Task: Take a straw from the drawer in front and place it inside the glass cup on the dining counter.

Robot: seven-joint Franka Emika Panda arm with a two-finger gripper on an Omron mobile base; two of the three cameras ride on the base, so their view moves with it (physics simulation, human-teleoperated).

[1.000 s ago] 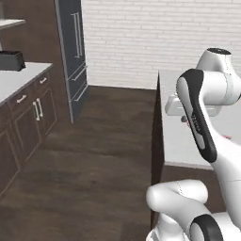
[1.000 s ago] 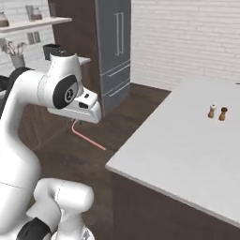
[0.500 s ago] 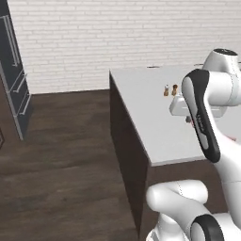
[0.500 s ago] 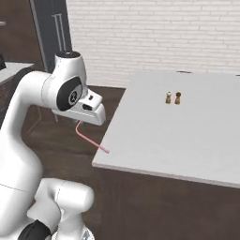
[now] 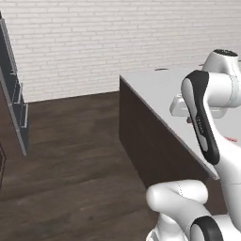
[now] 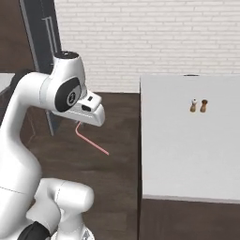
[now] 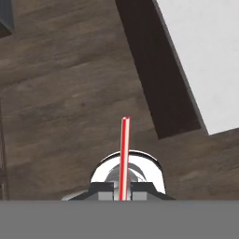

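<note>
Straw (image 7: 124, 154) sits clamped between my gripper's (image 7: 122, 191) closed fingertips; in the hand view I see it run straight up from them over the dark wood floor (image 7: 60, 107). From the right base view the straw (image 6: 92, 143) hangs slanting down from under the hand, its lower end out over the floor, short of the counter (image 6: 187, 140) to the right. I see the counter's white top with two small shakers (image 6: 199, 106) standing side by side on it, well apart from the straw. A white brick wall (image 5: 117, 37) runs behind. I cannot make out a cup.
</note>
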